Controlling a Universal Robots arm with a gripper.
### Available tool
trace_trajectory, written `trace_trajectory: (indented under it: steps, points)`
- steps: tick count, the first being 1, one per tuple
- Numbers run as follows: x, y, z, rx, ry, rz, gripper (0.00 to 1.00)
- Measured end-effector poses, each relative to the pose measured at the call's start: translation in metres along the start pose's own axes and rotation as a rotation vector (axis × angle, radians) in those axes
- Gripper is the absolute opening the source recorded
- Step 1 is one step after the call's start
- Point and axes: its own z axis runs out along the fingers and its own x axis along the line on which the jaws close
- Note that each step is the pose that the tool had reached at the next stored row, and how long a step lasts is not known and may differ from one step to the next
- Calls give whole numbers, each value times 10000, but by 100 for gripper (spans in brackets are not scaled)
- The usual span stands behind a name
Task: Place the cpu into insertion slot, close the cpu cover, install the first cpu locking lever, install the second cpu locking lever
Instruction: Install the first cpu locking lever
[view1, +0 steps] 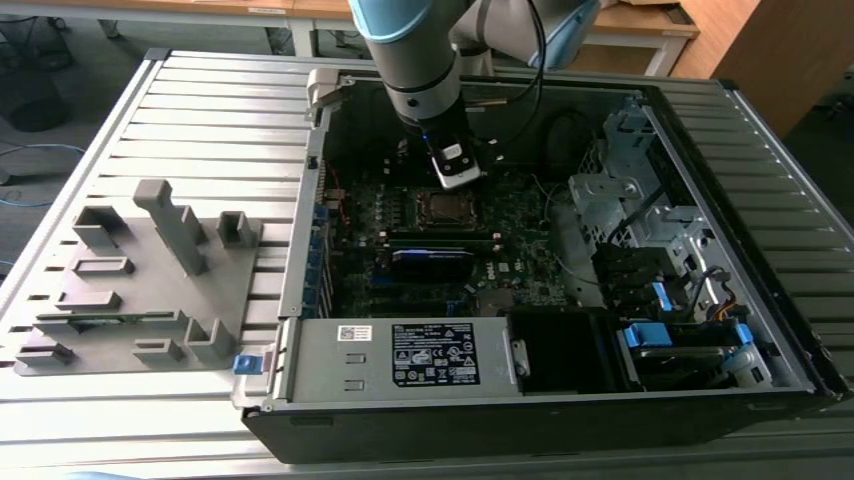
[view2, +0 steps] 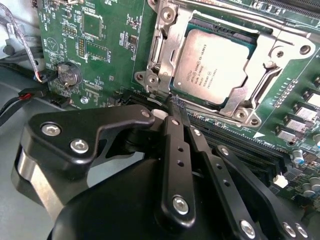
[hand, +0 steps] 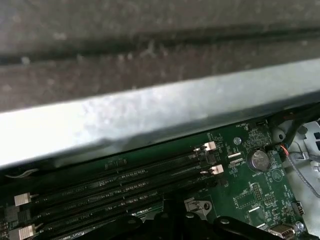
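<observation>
While the claw (view2: 176, 104), fingers pressed together, hangs by a corner of the lowered cpu cover (view2: 167, 47), the cpu (view2: 215, 65) lies framed inside it, w/ small printed txt on top.

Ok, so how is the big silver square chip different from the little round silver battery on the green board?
The cpu is square; the battery is round. The cpu is much bigger than the battery. The cpu sits inside the metal cpu cover, while the battery sits out on the open board. Both are silvery and lie flat on the green motherboard.
</observation>
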Motion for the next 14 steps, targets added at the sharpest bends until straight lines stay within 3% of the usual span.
trace_trajectory:
  steps: [9,14]
  points:
    - [-20,20,-75,-9,1,15,11]
    - [-23,23,-84,-41,4,34,11]
